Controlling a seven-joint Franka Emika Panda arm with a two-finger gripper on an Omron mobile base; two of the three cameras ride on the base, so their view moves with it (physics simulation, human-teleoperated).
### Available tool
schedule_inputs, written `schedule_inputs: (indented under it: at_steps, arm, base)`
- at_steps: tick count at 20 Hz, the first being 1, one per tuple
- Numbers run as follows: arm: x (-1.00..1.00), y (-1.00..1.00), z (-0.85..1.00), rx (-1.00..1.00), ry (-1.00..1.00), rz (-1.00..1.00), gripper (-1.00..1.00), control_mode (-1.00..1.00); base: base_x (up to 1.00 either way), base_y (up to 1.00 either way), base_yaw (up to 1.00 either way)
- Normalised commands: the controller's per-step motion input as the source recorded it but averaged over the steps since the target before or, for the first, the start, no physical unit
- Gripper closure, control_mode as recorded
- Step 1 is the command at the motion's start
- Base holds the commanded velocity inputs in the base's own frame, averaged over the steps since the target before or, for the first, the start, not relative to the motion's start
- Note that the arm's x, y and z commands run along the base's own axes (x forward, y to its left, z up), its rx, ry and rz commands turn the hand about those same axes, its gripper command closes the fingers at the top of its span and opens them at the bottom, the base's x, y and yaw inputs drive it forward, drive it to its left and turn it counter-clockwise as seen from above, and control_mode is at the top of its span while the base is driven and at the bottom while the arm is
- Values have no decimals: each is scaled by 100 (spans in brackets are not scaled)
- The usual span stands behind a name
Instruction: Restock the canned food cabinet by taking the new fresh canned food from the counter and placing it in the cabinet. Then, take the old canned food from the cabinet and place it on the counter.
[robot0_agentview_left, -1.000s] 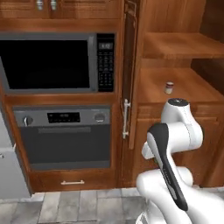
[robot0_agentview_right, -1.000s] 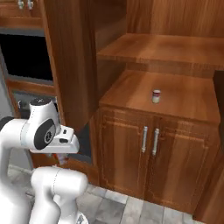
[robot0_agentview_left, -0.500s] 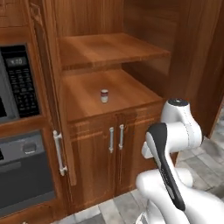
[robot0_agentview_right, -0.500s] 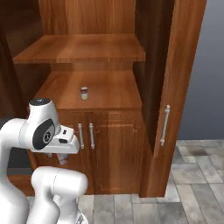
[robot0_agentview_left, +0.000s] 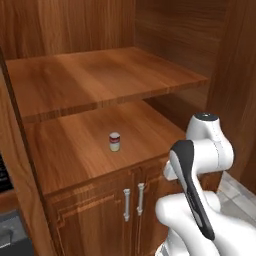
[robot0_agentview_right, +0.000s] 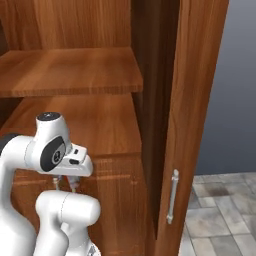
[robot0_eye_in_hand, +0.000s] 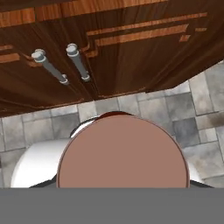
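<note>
The old canned food (robot0_agentview_left: 114, 141), with a pale top, maroon band and cream lower part, stands upright on the cabinet's lower shelf (robot0_agentview_left: 75, 155), near the middle. In the hand view, the round pale top of the new fresh canned food (robot0_eye_in_hand: 122, 153) sits right up against the camera, with a red rim at its far edge. My gripper (robot0_eye_in_hand: 122, 183) is shut on it, and its fingertips are hidden behind the can. The hand hangs low in front of the cabinet's two lower doors (robot0_eye_in_hand: 131, 48), facing down at them and the floor. The counter is out of view.
The upper shelf (robot0_agentview_left: 100, 75) overhangs the lower one. Vertical bar handles (robot0_agentview_left: 133, 201) mark the lower doors. A tall cabinet door (robot0_agentview_right: 195, 100) with a handle (robot0_agentview_right: 172, 196) stands open on the right. The grey tiled floor (robot0_agentview_right: 220, 220) lies beyond it.
The base has moved right and closer, so the views shifted from the microwave and oven to the cabinet shelves. The arm keeps its folded pose.
</note>
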Motion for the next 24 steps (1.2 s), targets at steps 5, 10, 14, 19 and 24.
schedule_inputs:
  at_steps: [5,10,14,19,24]
  arm:
    - [0,0,0,0,0,0,100,100]
    - [44,-19,-2,0,-18,7,100,-100]
    - [82,-40,-2,6,-25,1,100,-100]
    - [95,-10,0,3,-14,0,100,-100]
    - [78,0,-6,0,-2,0,100,-100]
  base:
    - [81,0,3]
    - [11,-2,2]
    - [0,0,0]
    - [0,0,0]
    - [0,0,0]
